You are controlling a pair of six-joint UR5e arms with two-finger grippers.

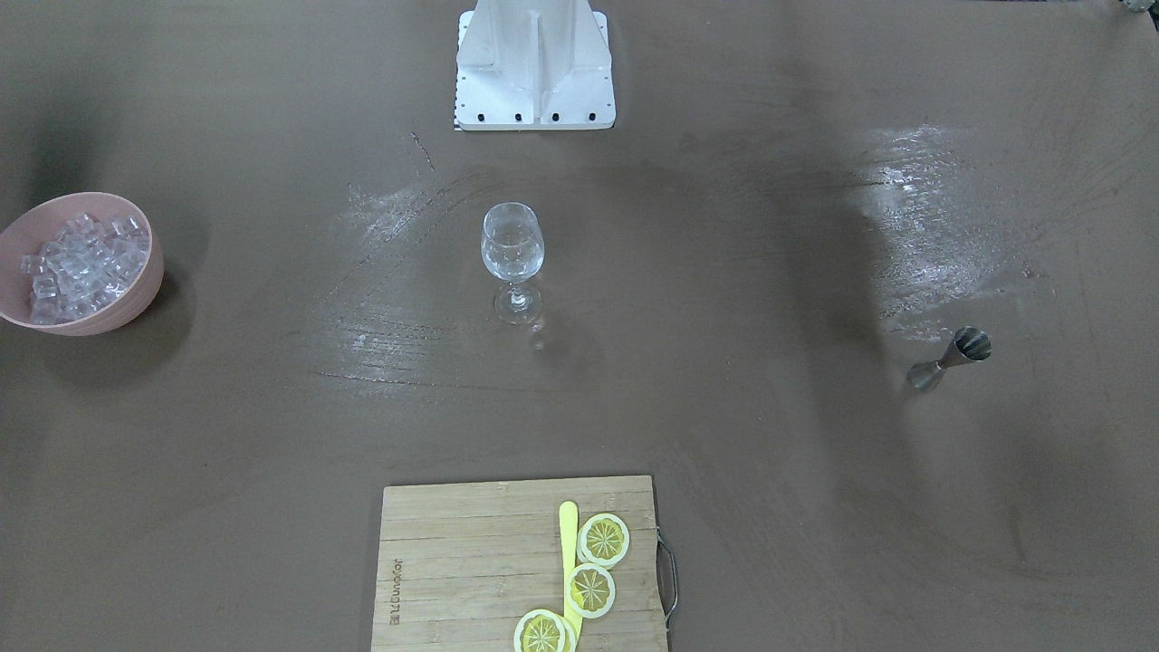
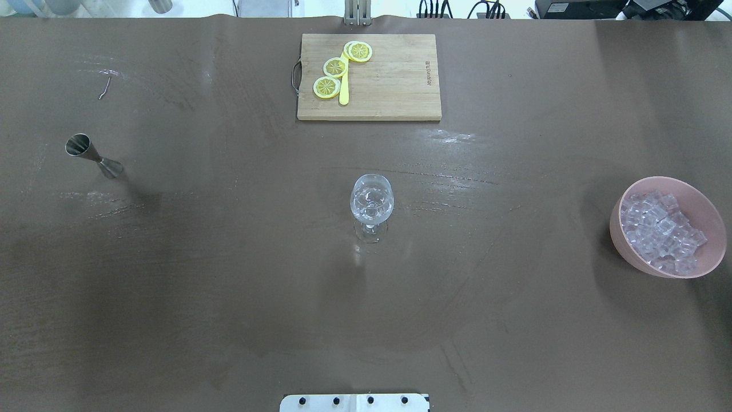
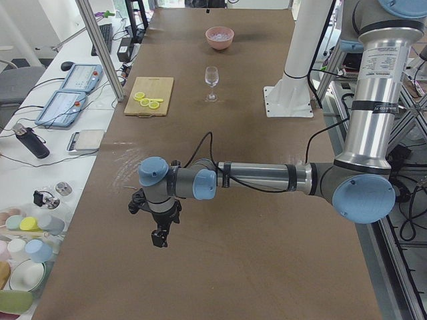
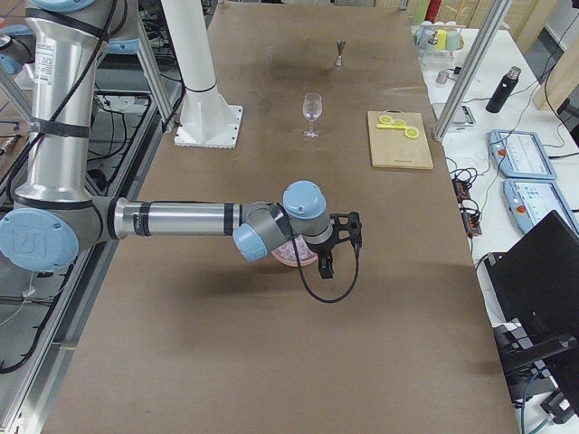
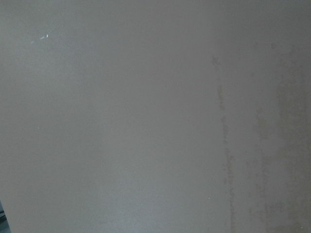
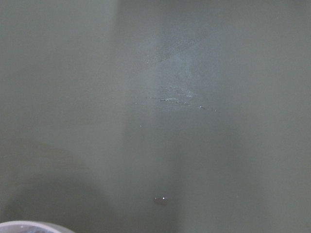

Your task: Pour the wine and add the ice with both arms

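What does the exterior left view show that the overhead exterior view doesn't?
Only exterior left: the left arm stretched out across the table, its gripper pointing down, and a side bench with a dark bottle. Only overhead exterior: the metal jigger, which I cannot make out in the side view. Both: the wine glass, the pink bowl of ice, and the cutting board with lemon slices.

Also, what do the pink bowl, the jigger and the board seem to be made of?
Pink bowl: matte and opaque, probably plastic. Jigger: shiny grey metal, likely steel. Board: pale wood or bamboo, with visible strips.
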